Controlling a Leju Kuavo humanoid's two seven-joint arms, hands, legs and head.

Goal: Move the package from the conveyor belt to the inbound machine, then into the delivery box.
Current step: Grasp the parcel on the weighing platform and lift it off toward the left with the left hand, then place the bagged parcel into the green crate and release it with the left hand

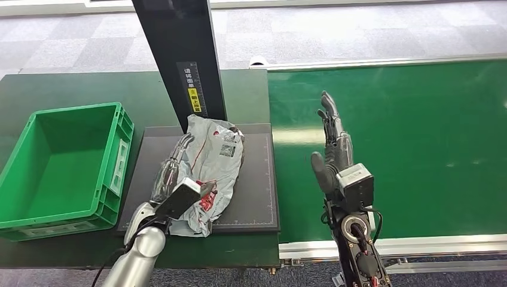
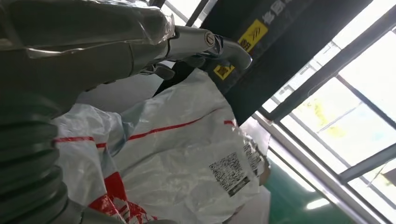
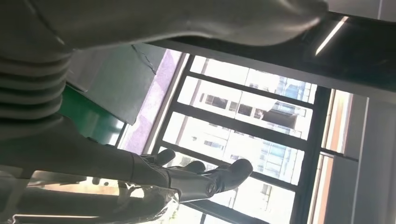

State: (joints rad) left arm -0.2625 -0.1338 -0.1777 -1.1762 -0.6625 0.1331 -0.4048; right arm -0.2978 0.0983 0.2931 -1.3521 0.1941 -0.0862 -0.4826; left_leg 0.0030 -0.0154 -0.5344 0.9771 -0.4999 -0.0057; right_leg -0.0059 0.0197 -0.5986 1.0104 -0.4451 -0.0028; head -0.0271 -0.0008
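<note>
Left hand (image 1: 170,173) lies along the package (image 1: 209,170) on the inbound machine's dark plate (image 1: 257,179), fingers against the film, grip unconfirmed; right hand (image 1: 332,140) open over the conveyor belt (image 1: 418,149); risk: slick bag slipping short of the delivery box (image 1: 60,161).

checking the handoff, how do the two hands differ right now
The left hand lies on the package over the dark platform; the right hand hovers above the green belt. The left touches the bag; the right holds nothing, fingers extended. Both are grey.
</note>
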